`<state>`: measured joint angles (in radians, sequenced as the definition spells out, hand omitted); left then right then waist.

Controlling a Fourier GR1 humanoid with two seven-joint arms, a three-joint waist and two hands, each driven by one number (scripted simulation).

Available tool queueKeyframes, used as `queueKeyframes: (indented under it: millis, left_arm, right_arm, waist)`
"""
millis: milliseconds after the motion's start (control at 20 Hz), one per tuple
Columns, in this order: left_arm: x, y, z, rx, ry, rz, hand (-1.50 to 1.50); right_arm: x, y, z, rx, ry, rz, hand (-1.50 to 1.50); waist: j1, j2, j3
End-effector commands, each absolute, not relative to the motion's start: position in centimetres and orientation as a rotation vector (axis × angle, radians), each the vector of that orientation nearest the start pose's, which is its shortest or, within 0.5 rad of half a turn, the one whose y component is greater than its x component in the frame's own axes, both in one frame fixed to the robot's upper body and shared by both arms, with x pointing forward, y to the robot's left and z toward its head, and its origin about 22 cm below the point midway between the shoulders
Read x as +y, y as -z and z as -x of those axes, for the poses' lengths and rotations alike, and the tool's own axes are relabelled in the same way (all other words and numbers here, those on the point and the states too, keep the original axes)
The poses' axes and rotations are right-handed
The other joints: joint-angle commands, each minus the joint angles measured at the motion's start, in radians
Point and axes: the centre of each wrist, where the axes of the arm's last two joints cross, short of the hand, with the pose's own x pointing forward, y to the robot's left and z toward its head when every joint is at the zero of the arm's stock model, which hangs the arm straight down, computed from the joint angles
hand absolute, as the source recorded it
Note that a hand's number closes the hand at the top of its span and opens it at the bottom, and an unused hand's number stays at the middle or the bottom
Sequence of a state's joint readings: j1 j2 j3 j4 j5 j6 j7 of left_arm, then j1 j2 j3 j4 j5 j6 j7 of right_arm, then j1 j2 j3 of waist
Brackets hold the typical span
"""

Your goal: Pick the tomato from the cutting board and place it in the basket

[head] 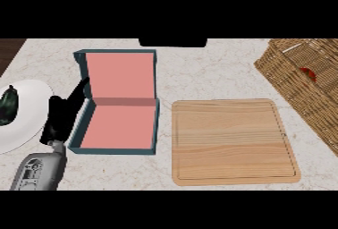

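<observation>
The wooden cutting board (pixel 234 141) lies bare on the marble worktop (pixel 218 67). Up and to the right of the board stands the wicker basket (pixel 300 85), and the tomato (pixel 308 74) shows as a red patch inside it, behind the weave. Just left of the board sits an open teal box (pixel 119 105) with a pink lining. Further left of the board, beside the box, the left hand (pixel 61 118) rests with fingers straight and apart, overlapping a white plate (pixel 30 116) that carries a dark vegetable (pixel 8 107).
</observation>
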<state>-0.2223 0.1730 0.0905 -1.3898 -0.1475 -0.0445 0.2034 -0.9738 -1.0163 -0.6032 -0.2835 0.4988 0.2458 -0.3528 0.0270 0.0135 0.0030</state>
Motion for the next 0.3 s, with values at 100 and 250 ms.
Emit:
queueKeyframes:
  millis: [100,250]
  left_arm:
    - [27.3,-3.2,-30.0,-1.372,0.223,-0.257,0.00]
    - [27.0,-3.2,-29.3,-1.382,0.224,-0.239,0.00]
  right_arm:
    - [-60.1,-24.8,-26.2,-1.555,-0.048,0.849,-1.50]
    - [-61.5,-24.6,-24.0,-1.552,-0.052,0.844,-1.50]
  waist:
    - [-0.002,0.004,0.003]
    - [0.012,0.007,0.006]
